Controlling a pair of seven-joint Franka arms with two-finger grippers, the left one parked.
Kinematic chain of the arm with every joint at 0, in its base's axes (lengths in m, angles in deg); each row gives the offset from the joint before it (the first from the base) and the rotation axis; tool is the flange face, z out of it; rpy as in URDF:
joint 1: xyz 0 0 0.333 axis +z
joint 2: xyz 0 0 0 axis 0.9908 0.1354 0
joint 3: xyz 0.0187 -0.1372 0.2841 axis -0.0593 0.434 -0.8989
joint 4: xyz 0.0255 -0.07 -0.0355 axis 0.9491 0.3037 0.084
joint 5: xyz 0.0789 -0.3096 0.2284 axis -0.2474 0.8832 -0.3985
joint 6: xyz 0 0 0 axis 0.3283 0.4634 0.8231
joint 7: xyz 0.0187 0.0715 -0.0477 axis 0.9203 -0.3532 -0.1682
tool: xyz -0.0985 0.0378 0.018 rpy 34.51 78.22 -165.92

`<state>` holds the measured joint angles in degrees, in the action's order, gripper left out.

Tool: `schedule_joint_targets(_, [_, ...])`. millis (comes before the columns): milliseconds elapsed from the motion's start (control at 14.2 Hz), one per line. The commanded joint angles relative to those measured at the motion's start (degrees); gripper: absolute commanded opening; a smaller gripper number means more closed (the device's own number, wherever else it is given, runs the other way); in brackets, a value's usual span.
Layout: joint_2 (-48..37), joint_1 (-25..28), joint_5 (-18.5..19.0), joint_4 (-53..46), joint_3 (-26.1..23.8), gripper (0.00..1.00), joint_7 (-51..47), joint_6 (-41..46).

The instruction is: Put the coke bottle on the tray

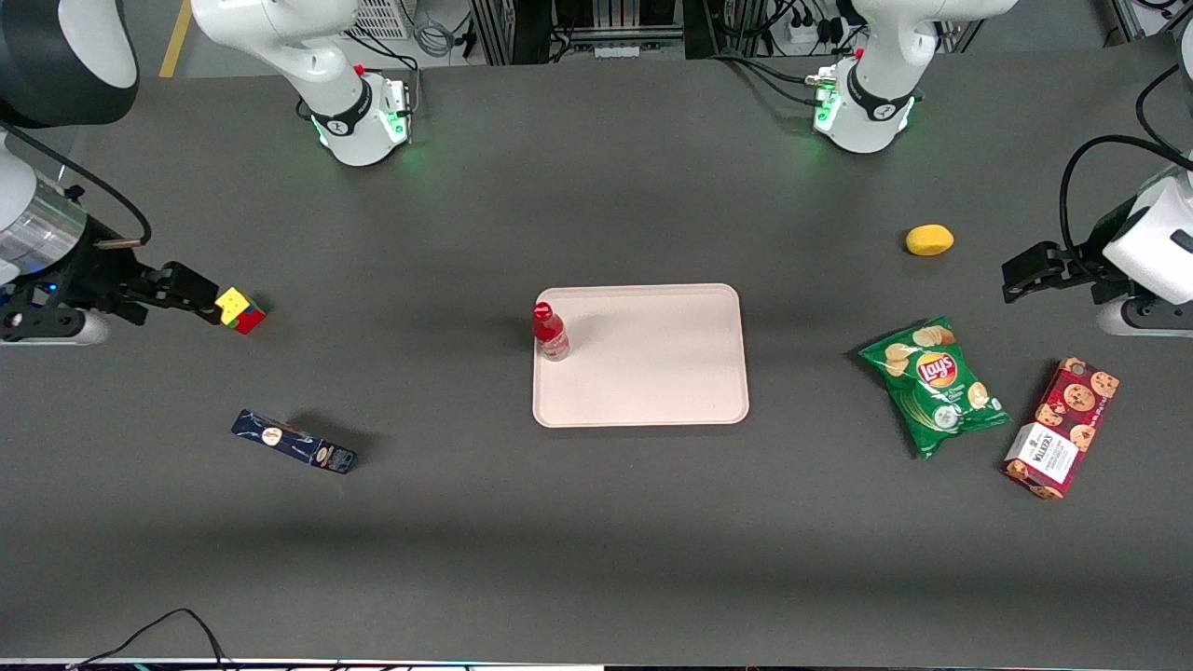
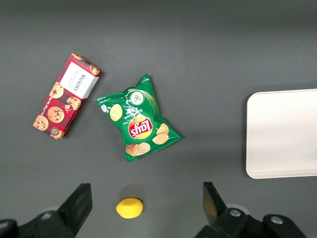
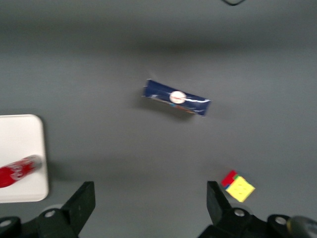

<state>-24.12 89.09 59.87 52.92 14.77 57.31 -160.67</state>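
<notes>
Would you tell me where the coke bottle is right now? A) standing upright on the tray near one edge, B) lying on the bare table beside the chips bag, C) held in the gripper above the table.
A: the coke bottle stands upright on the tray by its edge, while the gripper, open, is far off toward the working arm's end.

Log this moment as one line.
coke bottle: upright on tray | gripper: open, empty, beside puzzle cube | status: placed

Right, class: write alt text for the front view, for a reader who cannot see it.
A small red coke bottle stands upright on a pale pink tray at the middle of a dark grey table, at the tray's edge toward the working arm. The gripper, open, hovers by a colour cube at that arm's end of the table, well away from the tray.
</notes>
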Motion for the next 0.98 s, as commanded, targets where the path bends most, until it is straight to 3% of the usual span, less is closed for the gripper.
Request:
schedule_joint_targets(0, [-0.5, 0.2, 2.4, 0.3, 2.4, 1.0, 0.3, 1.4])
schedule_joint_targets(914, [-0.2, -1.4, -4.3, -1.0, 4.6, 1.0, 0.6, 4.3])
